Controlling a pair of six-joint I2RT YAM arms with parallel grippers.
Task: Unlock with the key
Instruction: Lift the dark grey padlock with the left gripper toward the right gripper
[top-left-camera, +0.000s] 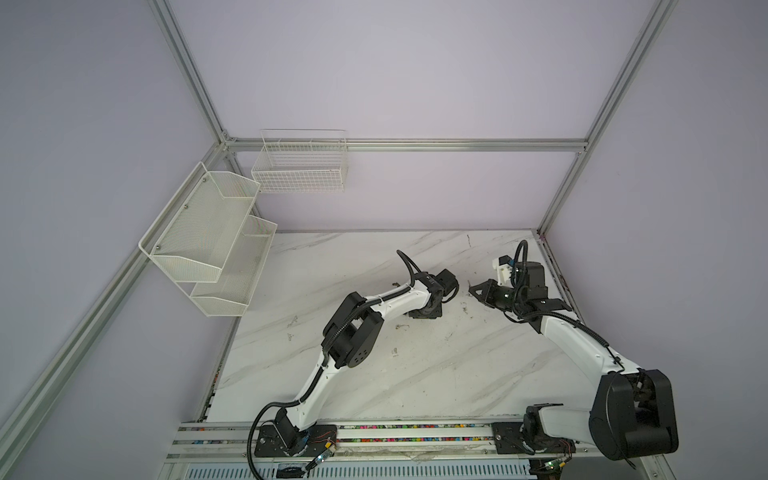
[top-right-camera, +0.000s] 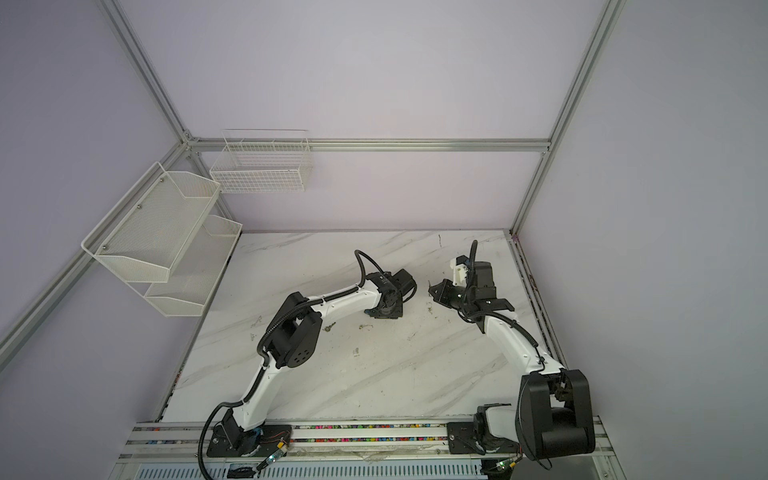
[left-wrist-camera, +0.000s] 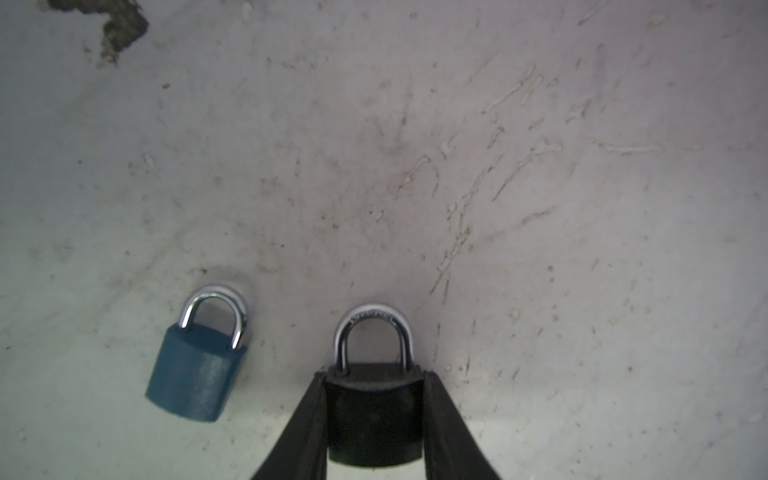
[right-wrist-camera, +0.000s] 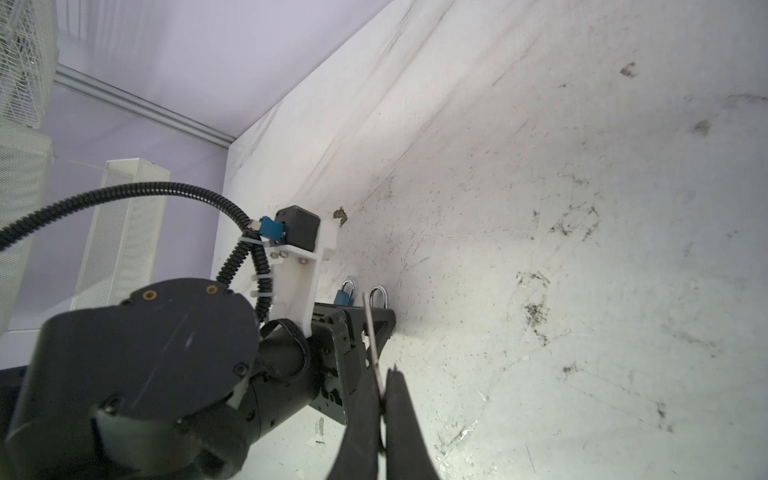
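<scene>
Between the fingers (left-wrist-camera: 307, 415) of the left end effector (left-wrist-camera: 374, 376) sits the black lock (left-wrist-camera: 374, 419). The fingers press on both its sides, so it is gripped. Its shackle (left-wrist-camera: 372, 316) points away from the wrist and is seated in the body on both legs, so the lock is closed. The keyhole end faces back toward the palm and is hidden. Whether the lock rests on the surface (left-wrist-camera: 498, 166) or hangs just over it, I cannot tell. Just beside it a blue lock (left-wrist-camera: 195, 374) lies free, also closed. The right end effector (right-wrist-camera: 382, 374) is closed tight on the key (right-wrist-camera: 371, 332), and the thin blade sticks out past the tips toward the left arm. In both top views the two end effectors are near but apart, so the key is not yet in any lock. I judge that both grasps are done. What is left is to line the blade up with the keyhole, insert it, turn it, and free the shackle.
</scene>
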